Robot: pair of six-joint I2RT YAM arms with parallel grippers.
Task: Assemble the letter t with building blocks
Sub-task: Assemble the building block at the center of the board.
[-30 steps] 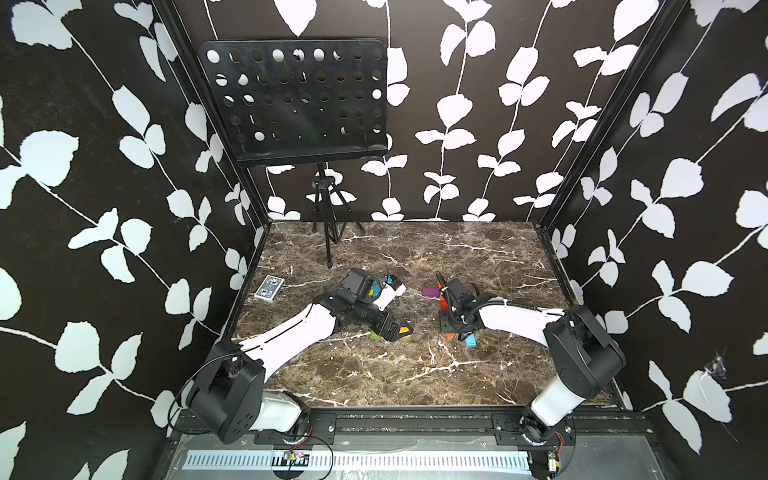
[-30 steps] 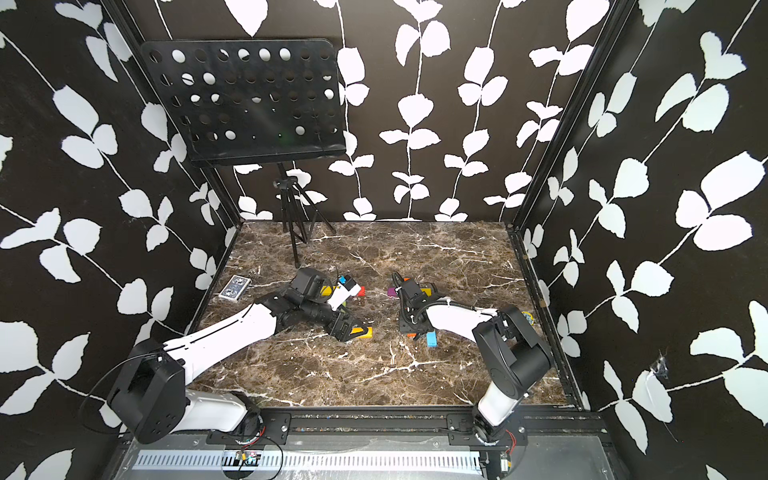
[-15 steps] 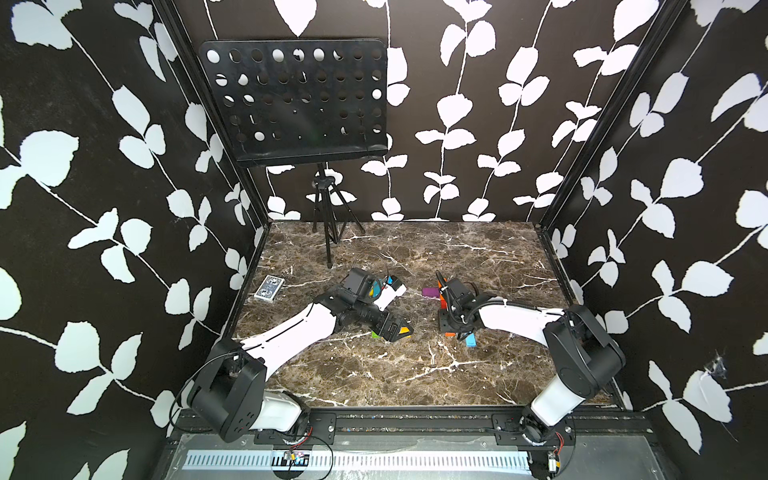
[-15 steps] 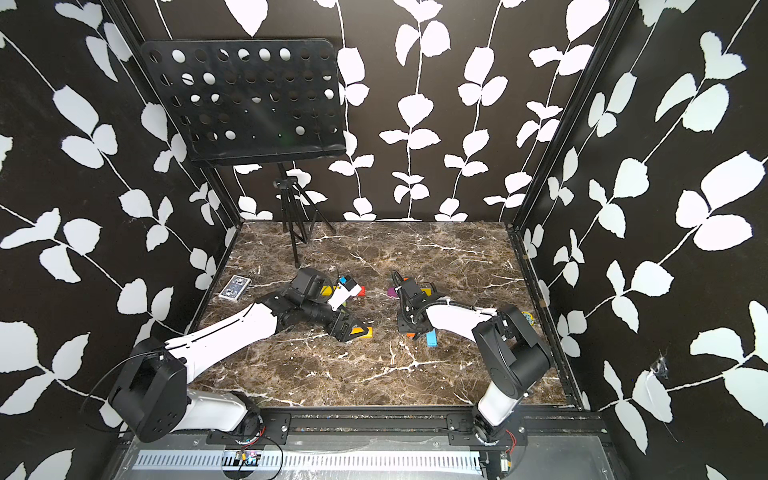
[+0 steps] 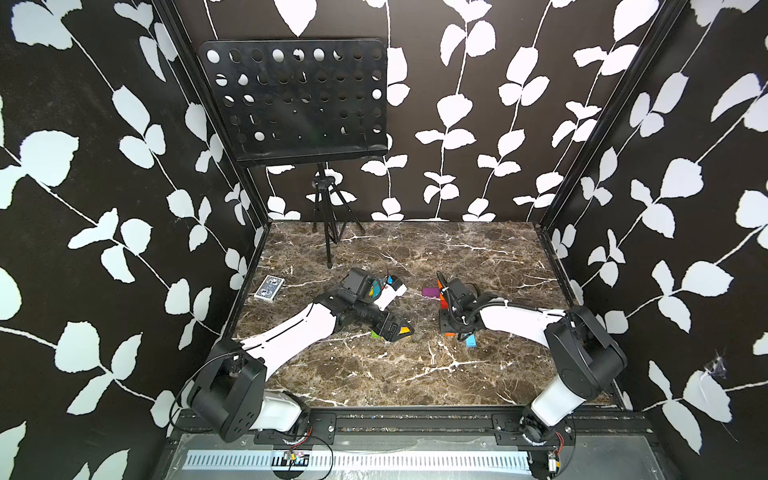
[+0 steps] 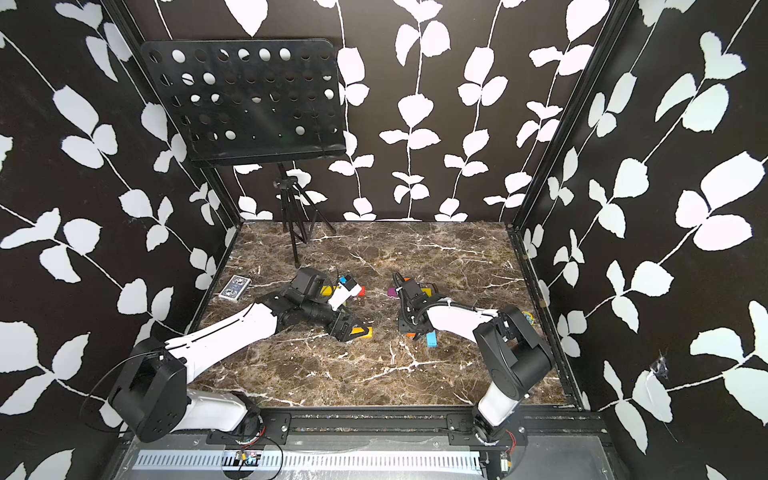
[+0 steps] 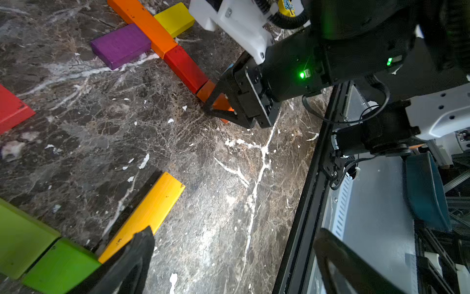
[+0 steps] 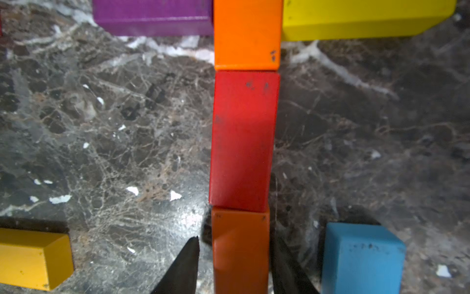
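Right gripper [image 8: 235,240] loosely straddles the glossy dark-orange rectangular bar [image 8: 240,269] — 1 gap showing (not clamped); left gripper [image 7: 239,262] gapes, empty.

Ten building blocks [image 5: 430,292] can be counted on the bench [image 5: 415,374]: one purple block [image 8: 152,15], one lemon yellow block [image 8: 366,17], one amber yellow block [image 7: 150,211], one cyan block [image 8: 361,257], two orange, the brighter orange block [image 8: 246,33] and the darker orange block [image 8: 240,249], two red, a red block [image 8: 244,140] and a second red block [image 7: 12,109], and two lime, a lime green block [image 7: 20,239] and a second lime green block [image 7: 61,264]. Any beneath the left arm [image 5: 291,332] cannot be counted. There are two end effectors, the left end effector [image 7: 234,241] and the right end effector [image 8: 237,244], one music stand [image 5: 299,99], one card box [image 5: 269,288] and one yellow token [image 6: 527,316].
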